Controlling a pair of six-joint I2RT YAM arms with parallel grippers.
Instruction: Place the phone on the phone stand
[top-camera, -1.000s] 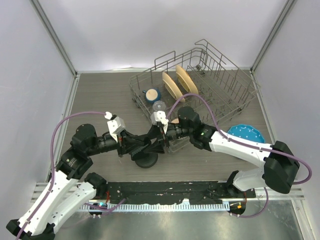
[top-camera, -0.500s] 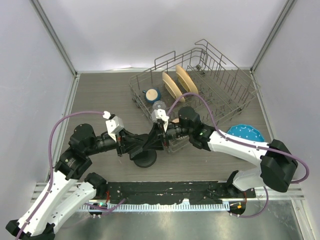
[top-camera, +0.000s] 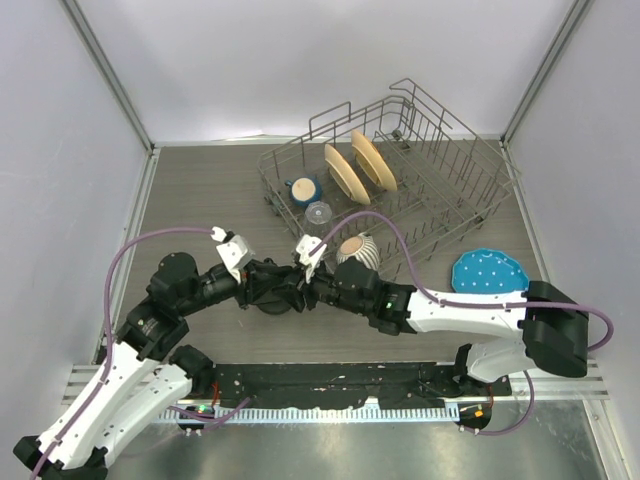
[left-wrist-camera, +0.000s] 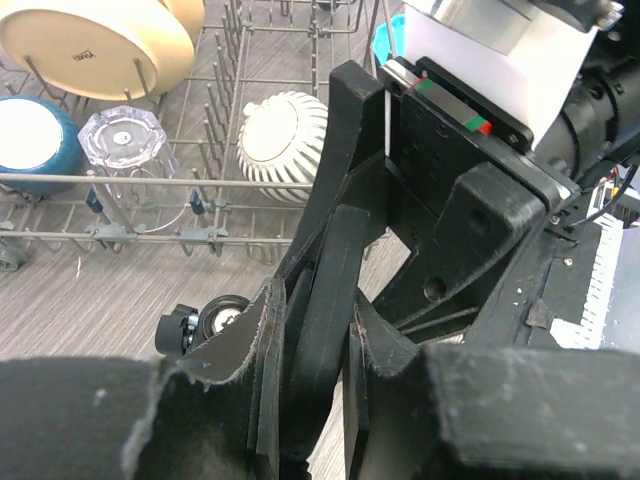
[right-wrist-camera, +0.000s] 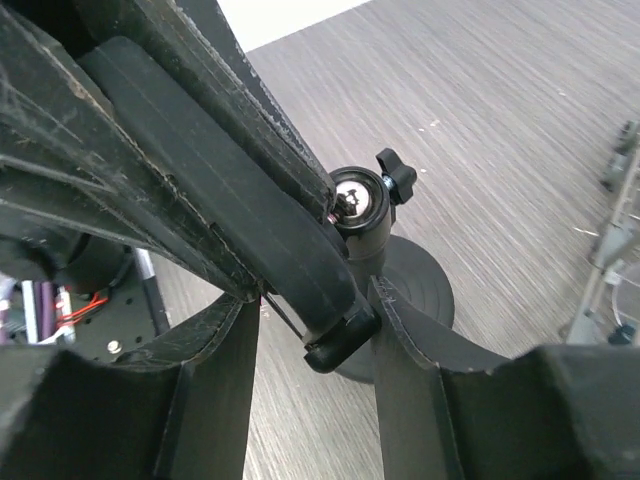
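Tightly, left pincer on phone.

Top view: the phone hung over mid-table between left gripper, in from 9 o'clock, and right gripper, in from 3, its end just beside the phone stand. Dish rack stood at 1 o'clock behind them, with two plates, cup, glass and bowl in it. Loose plate lay at 3 o'clock.

The left arm and right arm pair glossy white link shells with bulky black joint housings, a purple cable looping along each. Matte black fingers show rough, frayed edges. A white block caps each wrist.
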